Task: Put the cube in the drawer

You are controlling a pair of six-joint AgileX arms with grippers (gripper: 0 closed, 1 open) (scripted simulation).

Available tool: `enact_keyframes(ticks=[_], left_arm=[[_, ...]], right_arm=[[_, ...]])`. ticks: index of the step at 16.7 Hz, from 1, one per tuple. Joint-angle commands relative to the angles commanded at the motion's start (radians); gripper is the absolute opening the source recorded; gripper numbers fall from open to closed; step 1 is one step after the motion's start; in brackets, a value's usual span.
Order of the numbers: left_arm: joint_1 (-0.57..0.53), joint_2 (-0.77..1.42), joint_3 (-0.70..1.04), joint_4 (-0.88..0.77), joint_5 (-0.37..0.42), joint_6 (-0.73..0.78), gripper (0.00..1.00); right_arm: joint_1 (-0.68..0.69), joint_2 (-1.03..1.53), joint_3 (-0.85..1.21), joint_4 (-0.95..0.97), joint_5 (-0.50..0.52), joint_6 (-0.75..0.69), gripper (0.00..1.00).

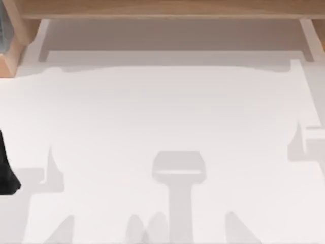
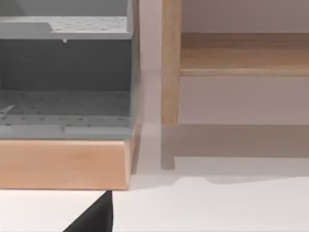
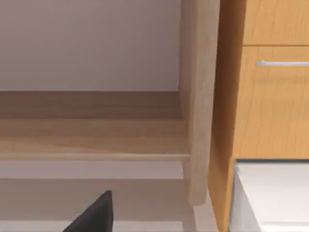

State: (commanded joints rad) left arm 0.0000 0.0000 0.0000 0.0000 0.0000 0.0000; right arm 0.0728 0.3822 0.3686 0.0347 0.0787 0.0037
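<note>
The cube is out of view. A wooden drawer front (image 3: 275,104) with a slim silver handle (image 3: 282,63) sits flush in a tall wooden cabinet in the right wrist view, beyond my right gripper (image 3: 96,215), whose dark tip pokes in low in that picture. My left gripper (image 2: 94,217) shows the same way as a dark tip over the white table, near a wooden base. A dark part of my left arm (image 1: 6,170) sits at the left edge of the top view.
A grey perforated rack (image 2: 65,72) stands on a wooden base (image 2: 63,164) at the table's left. A wooden shelf (image 1: 162,7) on posts (image 2: 170,63) runs along the back. The white table (image 1: 162,127) carries only shadows.
</note>
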Motion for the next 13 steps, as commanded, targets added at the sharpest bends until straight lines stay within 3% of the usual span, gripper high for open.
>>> enact_keyframes(ticks=[8,13], left_arm=[[0.0,0.0,0.0,0.0,0.0,0.0,1.0],[0.0,0.0,0.0,0.0,0.0,0.0,1.0]], right_arm=[[0.12,0.782,0.689,0.061,0.133,0.007,1.0],[0.178,1.141,1.013,0.092,0.197,0.011,1.0]])
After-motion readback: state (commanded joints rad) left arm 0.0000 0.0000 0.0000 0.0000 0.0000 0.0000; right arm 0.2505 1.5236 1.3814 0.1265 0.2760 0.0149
